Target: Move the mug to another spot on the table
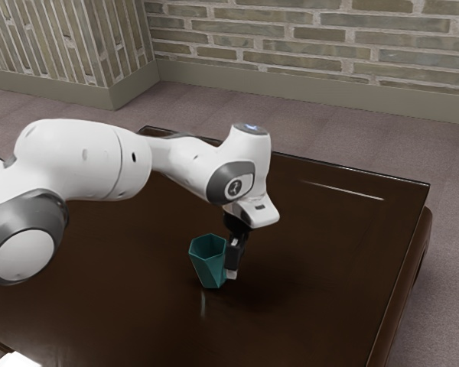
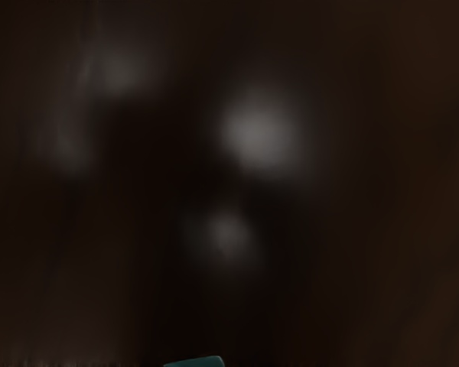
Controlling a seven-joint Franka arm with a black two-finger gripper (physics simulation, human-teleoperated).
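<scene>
Wrist view: I am picking up a teal sliver of the mug point(image 2: 193, 362) right under my hand, with the dark table point(image 2: 352, 229) blurring out beyond it.

Exterior view: the gripper point(image 1: 232, 264) is pointing straight down at the mug point(image 1: 209, 258), working at the wall on the exterior view's right. The mug is standing upright on the table point(image 1: 344, 229), mouth up, long axis vertical, in the nearer middle of the top.

Key relation: the mug body is lying just to the exterior view's left of the gripper, touching or nearly touching it at rim height. Whether the gripper is straddling that wall or only sitting beside it is not resolving from this angle. I cannot tell if it is spread or pinching the rim.

Judgement: I am reading this as the grasp step, with the move not yet made. Any lift is depending on the wall being truly clamped. If not, a sideways push may be tipping the mug.

Further out: open dark tabletop is stretching toward the exterior view's right, offering room for a new spot. The brick wall point(image 1: 314, 38) is standing behind.
</scene>
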